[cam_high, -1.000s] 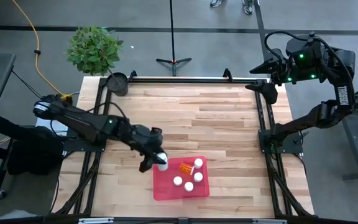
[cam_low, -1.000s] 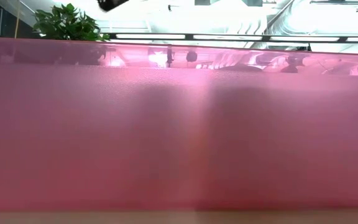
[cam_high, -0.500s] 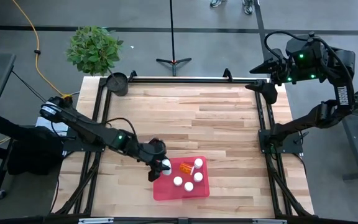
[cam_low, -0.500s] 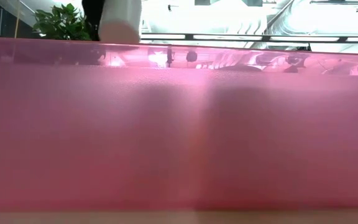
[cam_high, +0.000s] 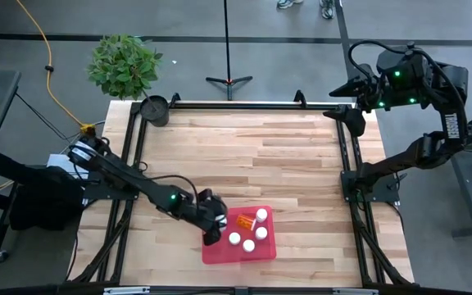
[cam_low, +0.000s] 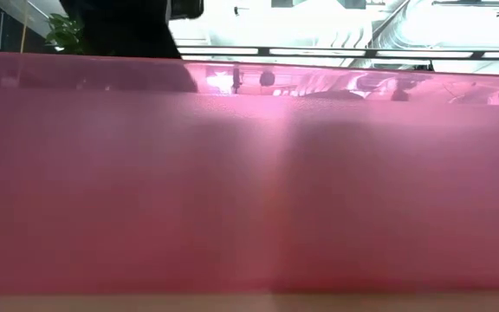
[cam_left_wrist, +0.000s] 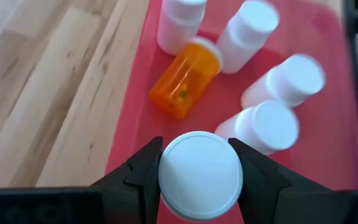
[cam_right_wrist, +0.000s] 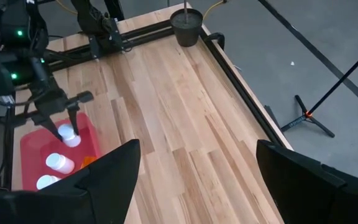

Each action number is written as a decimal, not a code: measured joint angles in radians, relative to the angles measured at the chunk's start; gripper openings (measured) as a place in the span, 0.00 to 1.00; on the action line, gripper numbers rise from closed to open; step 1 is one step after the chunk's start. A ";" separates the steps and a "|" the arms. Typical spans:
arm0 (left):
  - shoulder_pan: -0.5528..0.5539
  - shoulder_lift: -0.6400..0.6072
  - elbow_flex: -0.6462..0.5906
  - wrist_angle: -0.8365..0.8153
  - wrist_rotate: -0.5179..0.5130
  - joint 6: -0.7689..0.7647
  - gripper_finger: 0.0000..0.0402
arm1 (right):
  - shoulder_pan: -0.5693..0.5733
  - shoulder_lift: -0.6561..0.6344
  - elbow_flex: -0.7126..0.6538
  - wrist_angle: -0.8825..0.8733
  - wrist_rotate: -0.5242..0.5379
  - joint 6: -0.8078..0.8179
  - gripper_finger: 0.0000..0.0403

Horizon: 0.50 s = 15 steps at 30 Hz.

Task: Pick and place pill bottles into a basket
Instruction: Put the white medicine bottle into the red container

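The red tray lies on the table near the near edge. In it stand several white bottles and lies one orange bottle with a white cap. My left gripper is over the tray's left part, shut on another white bottle. This bottle also shows in the right wrist view. My right gripper is open and empty, held high off the table's far right corner. My left gripper pinches the white bottle just below its cap between its two fingers, one on either side. The fingers come from above, slanting down. The bottle stands upright over the tray's left part; the cap hides its lower end.
A small black pot stands at the table's far left corner, with a green plant behind it. In the low view the tray's wall fills nearly the whole picture, and my dark left arm shows above it.
My left gripper has lowered the white bottle over the tray's left part. It has stayed shut on the bottle, which has stayed upright.
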 joint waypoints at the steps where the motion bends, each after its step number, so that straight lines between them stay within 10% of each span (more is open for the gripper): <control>1: -0.001 0.011 0.000 0.001 -0.002 0.000 0.47 | 0.000 0.000 0.000 0.000 0.000 0.000 0.77; 15: 0.000 0.052 0.001 0.053 -0.080 0.055 0.47 | 0.000 0.000 0.000 -0.001 0.000 0.003 0.77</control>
